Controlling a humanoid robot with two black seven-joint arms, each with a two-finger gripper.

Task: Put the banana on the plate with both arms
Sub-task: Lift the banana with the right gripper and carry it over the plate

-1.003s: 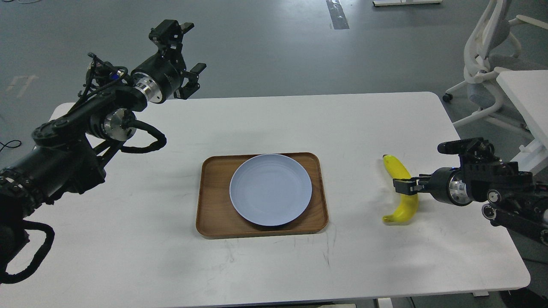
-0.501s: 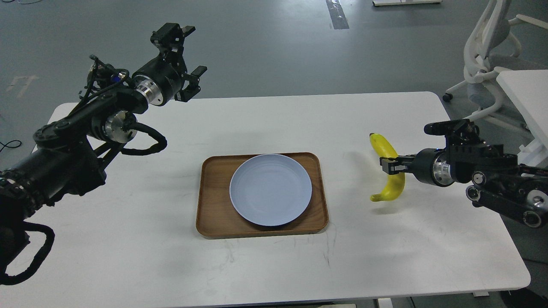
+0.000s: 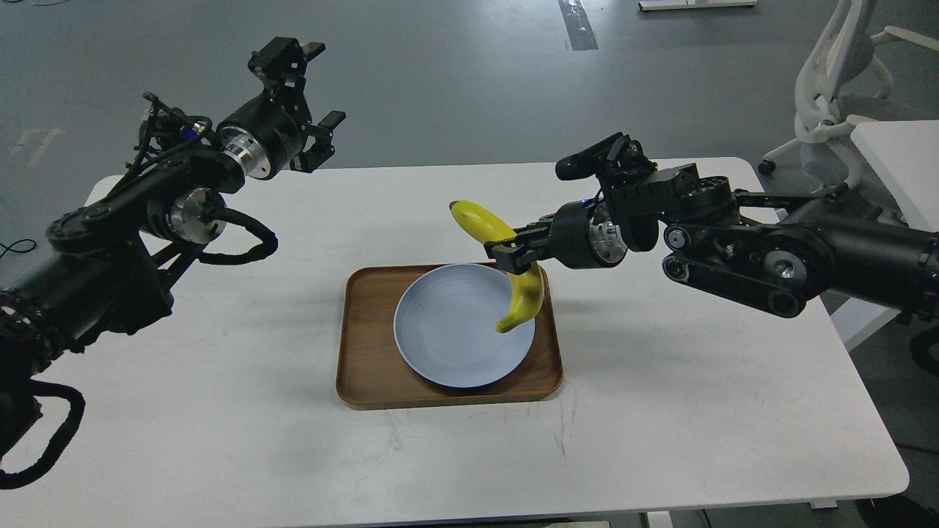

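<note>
Yellow banana (image 3: 506, 264) up in air, over right side of plate (image 3: 447, 330). Right fingers (image 3: 511, 253) clamped on banana middle. Left fingers (image 3: 319, 95) apart, holding nothing, far off. Left to do: lower banana onto plate, let go.

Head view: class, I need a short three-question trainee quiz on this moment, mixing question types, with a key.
1. True or false: the curved yellow banana lies flat on the round pale blue plate.
2. Multiple choice: what does the plate sit on? A) bare white table B) rectangular brown wooden tray C) white chair.
3. Fill in: the banana is held by the ___ gripper.

Key
1. False: the right gripper holds it in the air, over the plate's right side.
2. B.
3. Right; the left gripper is open, raised over the white table's far left corner.
</note>
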